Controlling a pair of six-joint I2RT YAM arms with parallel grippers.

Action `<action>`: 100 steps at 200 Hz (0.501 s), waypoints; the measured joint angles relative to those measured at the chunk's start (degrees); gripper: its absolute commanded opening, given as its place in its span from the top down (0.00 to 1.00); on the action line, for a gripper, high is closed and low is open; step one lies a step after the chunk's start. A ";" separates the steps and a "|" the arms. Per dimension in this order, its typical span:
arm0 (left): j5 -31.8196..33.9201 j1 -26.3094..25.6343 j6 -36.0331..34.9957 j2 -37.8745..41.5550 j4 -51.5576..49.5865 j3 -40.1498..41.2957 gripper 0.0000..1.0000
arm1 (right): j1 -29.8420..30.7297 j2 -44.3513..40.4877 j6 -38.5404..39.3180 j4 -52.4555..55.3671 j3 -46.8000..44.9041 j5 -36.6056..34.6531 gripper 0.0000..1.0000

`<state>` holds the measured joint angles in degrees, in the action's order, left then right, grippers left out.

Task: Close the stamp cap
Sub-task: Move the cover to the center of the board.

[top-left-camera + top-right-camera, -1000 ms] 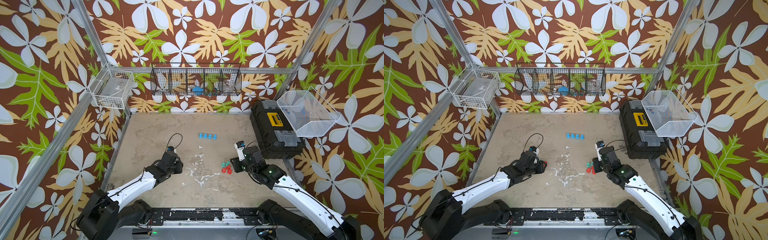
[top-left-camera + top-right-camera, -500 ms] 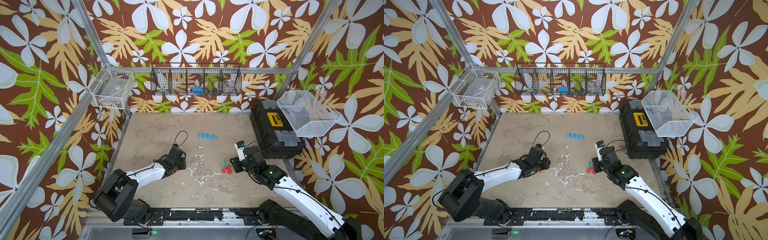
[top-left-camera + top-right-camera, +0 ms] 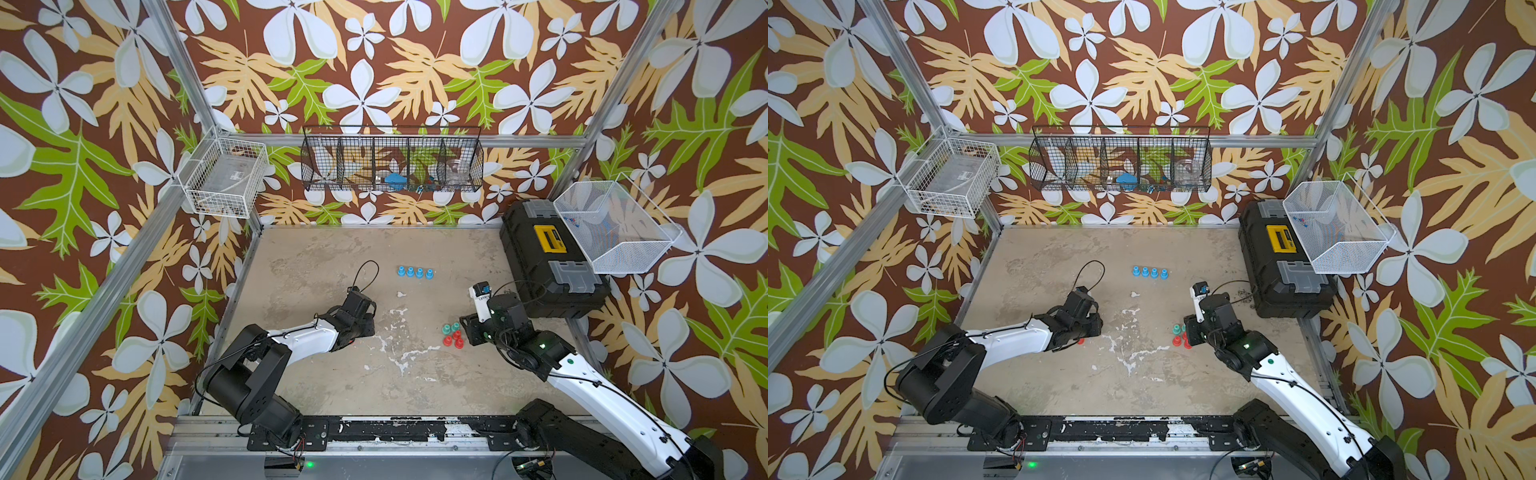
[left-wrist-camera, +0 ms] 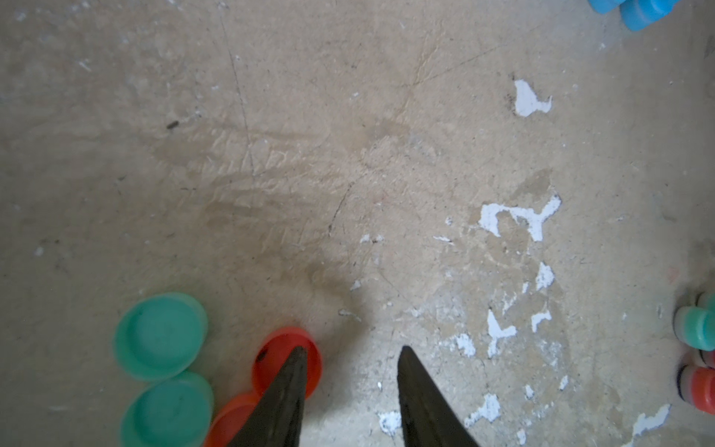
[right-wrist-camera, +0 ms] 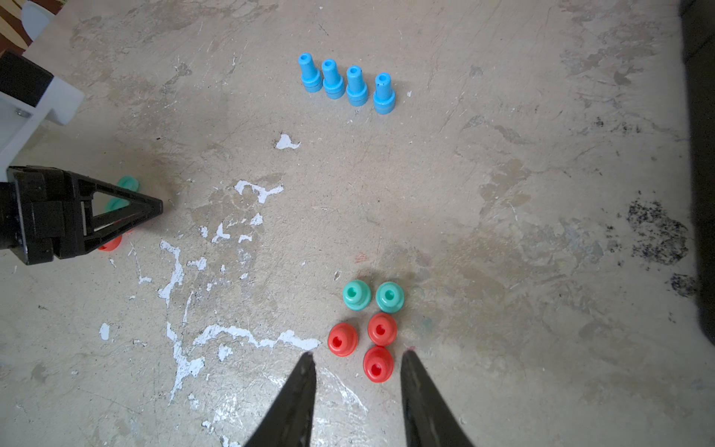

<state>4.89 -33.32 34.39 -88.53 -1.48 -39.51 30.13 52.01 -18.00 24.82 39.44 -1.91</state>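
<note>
Plainly, the left pincer [image 4: 352, 348] is released and empty. One finger [image 4: 282, 394] overlaps the red cap [image 4: 271, 356], and the gap between its tips shows only bare table [image 4: 348, 174]. To take the cap well, I would shift sideways until its rim sits between the jaws, then close gently, since so shallow a cap may skid. Outside that finger, a second red cap [image 4: 232, 418] and two teal caps [image 4: 160, 334] crowd close. Farther off, the right pincer [image 5: 356, 353], also released, brackets a red stamp [image 5: 378, 363] without touching it. Teal stamps [image 5: 356, 295] stand just ahead of it, and blue stamps [image 5: 346, 83] well beyond.
</note>
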 measured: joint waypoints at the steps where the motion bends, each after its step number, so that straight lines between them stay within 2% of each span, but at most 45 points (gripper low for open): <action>1: 0.00 0.00 0.00 -0.04 0.00 0.00 0.58 | 0.00 0.00 0.00 0.00 0.00 0.00 0.62; 28: 0.42 -0.66 -0.04 -1.18 0.00 -0.68 0.58 | 0.00 -0.07 0.00 0.00 -0.04 0.00 0.62; 100: 0.85 -8.00 -0.24 -6.91 0.24 -6.45 0.59 | 0.00 -0.66 0.00 -0.07 -0.07 0.00 0.62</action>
<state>5.74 -41.32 34.15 -95.44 -1.23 -45.95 30.13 51.35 -18.00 24.75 39.38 -1.91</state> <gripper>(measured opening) 0.410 0.381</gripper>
